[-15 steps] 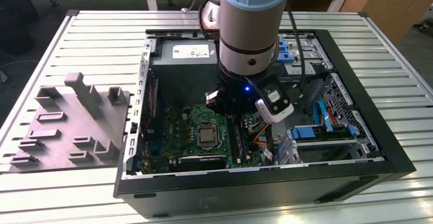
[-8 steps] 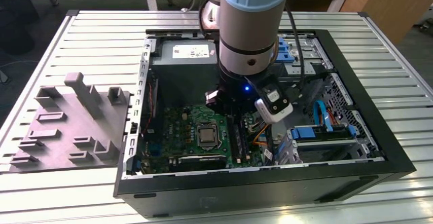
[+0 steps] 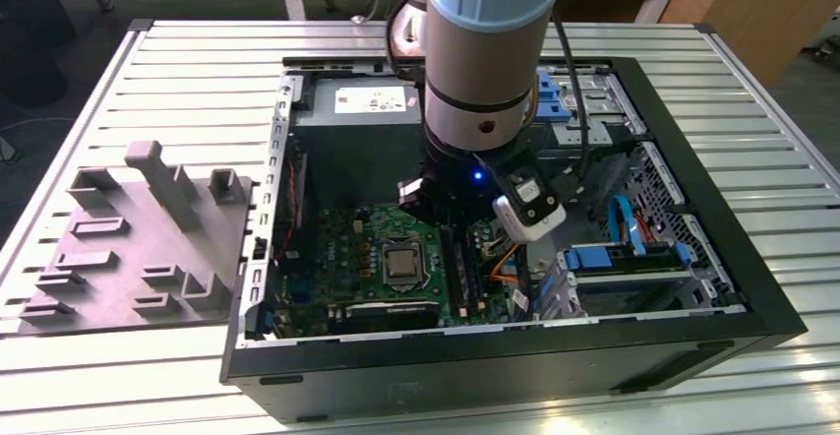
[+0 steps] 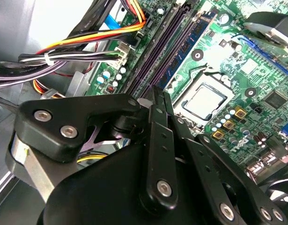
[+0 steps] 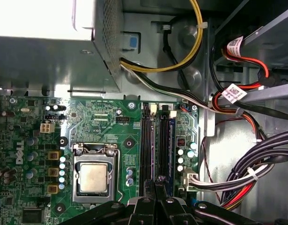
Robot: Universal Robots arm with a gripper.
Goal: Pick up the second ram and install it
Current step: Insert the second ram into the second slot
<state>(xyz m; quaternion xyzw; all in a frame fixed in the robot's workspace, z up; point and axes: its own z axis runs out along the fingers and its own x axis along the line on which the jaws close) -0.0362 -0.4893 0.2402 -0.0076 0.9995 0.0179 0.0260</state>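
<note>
The Universal Robots arm (image 3: 479,51) reaches down into the open computer case (image 3: 735,287), which lies on the slatted worktop (image 3: 735,81). It is well away from the grey holder tray (image 3: 132,248) at the exterior view's left, so the fetching part of the job looks finished. In both wrist views the gripper (image 4: 160,96) (image 5: 158,182) hangs just over the bank of memory slots (image 4: 158,51) beside the processor socket (image 4: 202,101), its fingers drawn close together. A blue-green stick with a row of black chips, which I take to be the second ram (image 4: 190,40) (image 5: 172,140), stands lengthwise in that bank. In the second wrist view its near end runs right up to the fingertips. I cannot tell whether the fingers pinch its top edge, press on it or merely meet above it. The stick looks level along the slot, which suggests it is at least entered. The pictures do not settle whether it is pushed fully home with the end latches closed. By my reading the task is in its last stage, with the seating still unconfirmed.
</note>
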